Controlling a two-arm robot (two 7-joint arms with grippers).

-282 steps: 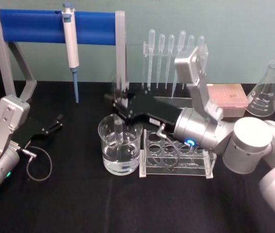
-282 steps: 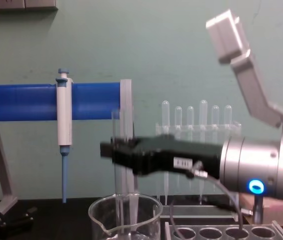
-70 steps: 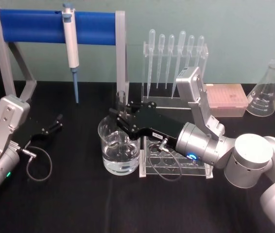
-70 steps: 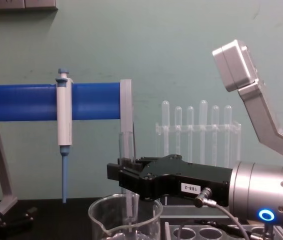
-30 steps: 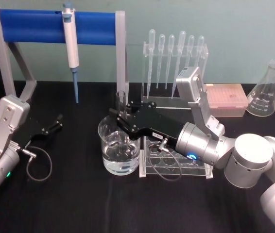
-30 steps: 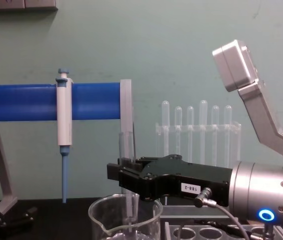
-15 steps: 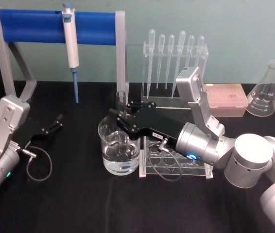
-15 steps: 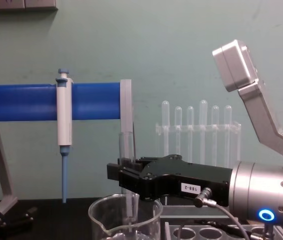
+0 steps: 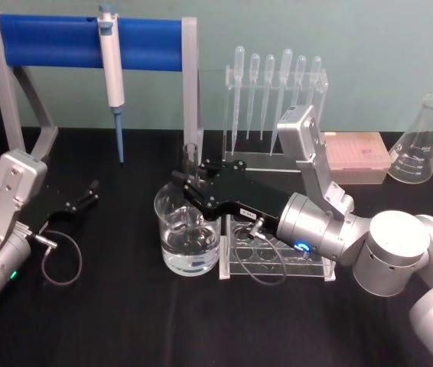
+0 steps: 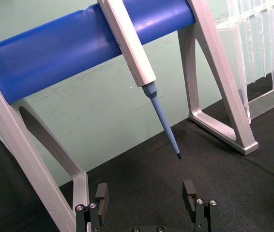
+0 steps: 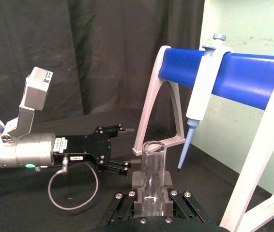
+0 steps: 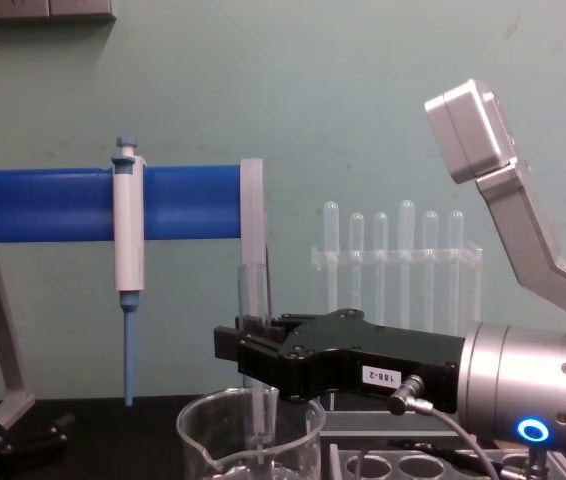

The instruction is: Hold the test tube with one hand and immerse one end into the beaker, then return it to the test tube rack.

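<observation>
In the beaker (image 9: 186, 256): tube (image 9: 190, 157) lower end, upright, right hand (image 9: 192, 191) clamped on it. Lift straight, clear the rim before moving to rack (image 9: 308, 260). Left gripper (image 9: 86, 195) parked left, jaws apart.

Black right end effector (image 12: 251, 342); silver wrist (image 12: 538, 375), blue ring light (image 12: 534, 431).

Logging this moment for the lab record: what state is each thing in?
test tube: upright, gripped, lower end down in the beaker.
beaker: upright, partly filled with clear liquid.
right gripper: shut on the test tube, above the beaker.
left gripper: open, parked at the left, holding nothing.
test tube rack: visible holes empty.
pipette: hanging on the blue stand.
flask: upright at the far right.
</observation>
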